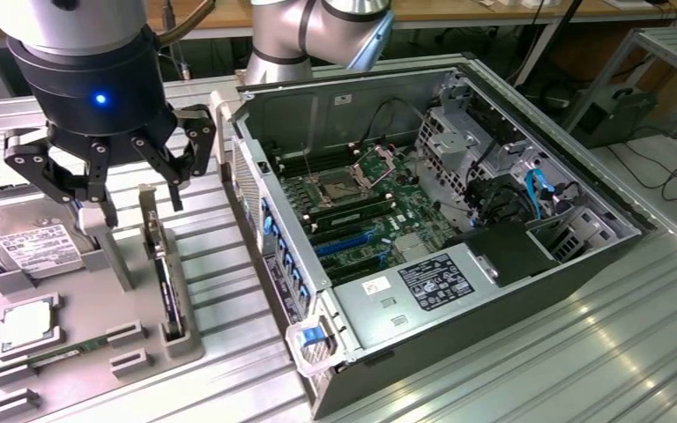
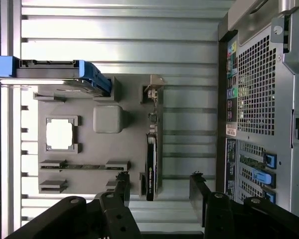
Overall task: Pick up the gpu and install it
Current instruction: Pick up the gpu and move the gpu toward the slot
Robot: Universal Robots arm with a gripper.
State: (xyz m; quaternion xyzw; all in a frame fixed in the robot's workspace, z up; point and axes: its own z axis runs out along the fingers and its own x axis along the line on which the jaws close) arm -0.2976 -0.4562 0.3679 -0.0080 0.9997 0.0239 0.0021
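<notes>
The gpu [image 1: 165, 282] stands on its thin edge in a slot of the gray holder [image 1: 138, 348]. That is at the exterior view's left, near the open computer case [image 1: 433, 220]. Its metal bracket [image 1: 148, 211] stands up at one end.

We see the gripper [image 1: 145, 210] hanging right over the gpu. Its jaws are wide apart and there is nothing in them. So we think the job has hardly begun. The gpu is not picked up yet, and it is not in the case yet. Both the grab and the putting-in are left to do.

The exterior view lets us look inside the case. There we see the green board [image 1: 368, 198] with its blue slots [image 1: 341, 244], and we guess the card belongs there. It also shows the fingertips down near the top of the bracket.

The wrist view looks straight down. There the gpu [image 2: 150, 164] is a thin dark strip, and one end of it lies between the two fingers [image 2: 198, 191]. As far as we can tell, neither finger touches it. This view also shows the hard drive [image 2: 55, 74] at one end of the holder.
</notes>
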